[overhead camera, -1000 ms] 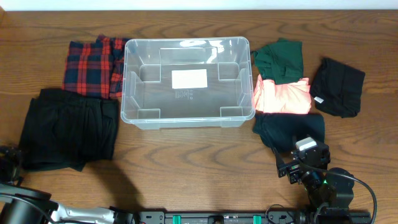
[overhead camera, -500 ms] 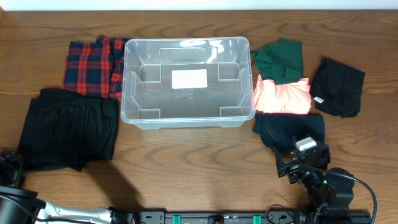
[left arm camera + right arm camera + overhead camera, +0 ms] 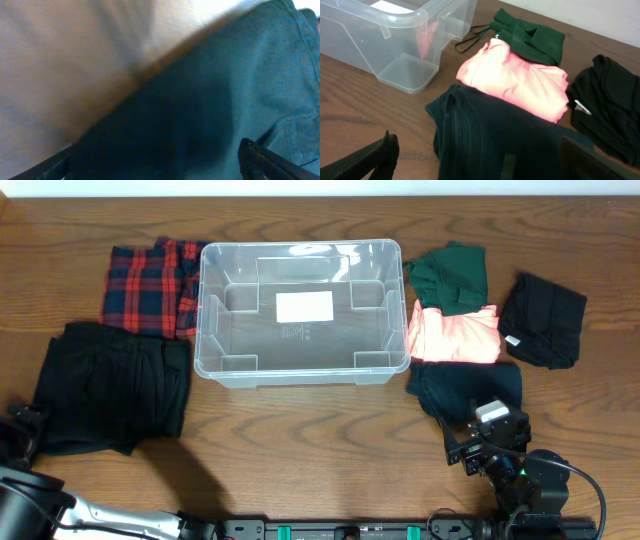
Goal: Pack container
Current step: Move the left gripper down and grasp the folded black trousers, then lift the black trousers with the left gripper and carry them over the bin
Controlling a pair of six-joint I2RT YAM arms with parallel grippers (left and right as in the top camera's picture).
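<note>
Empty container sits mid-counter, clothes piled left and right | left pincer spread wide, close over black folded garment, near left | right pincer wide above dark teal garment | advice: bite the thick folded edge, gather every layer, lift clear of the rim.

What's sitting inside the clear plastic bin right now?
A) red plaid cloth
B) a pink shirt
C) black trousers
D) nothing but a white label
D: through the clear walls of the container, its base shows bare except for the white label.
</note>
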